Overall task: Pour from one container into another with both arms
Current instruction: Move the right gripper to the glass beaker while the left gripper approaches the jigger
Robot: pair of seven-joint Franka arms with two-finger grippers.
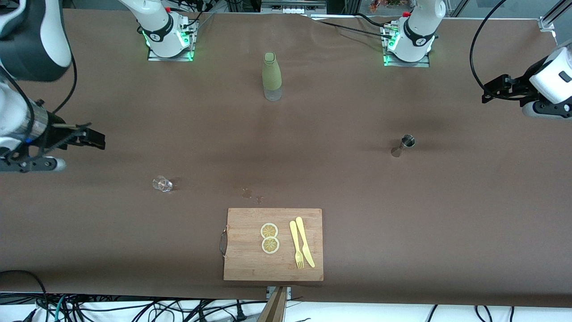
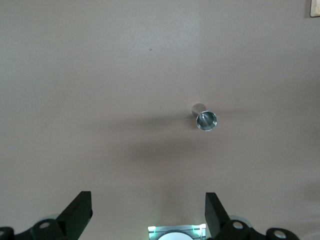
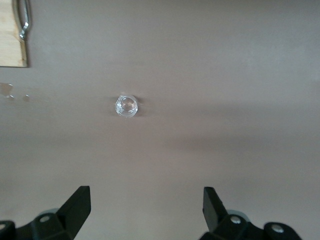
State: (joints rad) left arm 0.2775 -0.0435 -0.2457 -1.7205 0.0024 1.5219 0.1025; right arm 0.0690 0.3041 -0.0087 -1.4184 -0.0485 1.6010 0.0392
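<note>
The left gripper (image 2: 149, 215) hangs high over the left arm's end of the table, its two black fingers (image 2: 77, 212) spread wide with nothing between them. Straight below it, in the left wrist view, stands a small metal jigger (image 2: 205, 119), seen down its open mouth; the front view shows the same jigger (image 1: 404, 144) from the side, narrow-waisted and upright on the brown table cover (image 1: 447, 214).

The right gripper (image 3: 147, 212) is likewise up in the air over the right arm's end, fingers (image 3: 76, 207) parted and empty. Its wrist view looks down into a small clear glass (image 3: 126, 106), with a corner of a wooden cutting board (image 3: 12, 47) and its metal handle (image 3: 22, 20) at the edge, plus a few wet spots (image 3: 7, 90) on the cover. From the front, the glass (image 1: 162, 184) stands well apart from the board.

Only the front view shows the olive-green bottle (image 1: 271, 77) with a clear base, upright between the two arm bases, and what lies on the board (image 1: 250, 264): two lemon slices (image 1: 270, 238) beside a yellow fork (image 1: 296, 245) and knife (image 1: 304, 241). I can read no writing anywhere.
</note>
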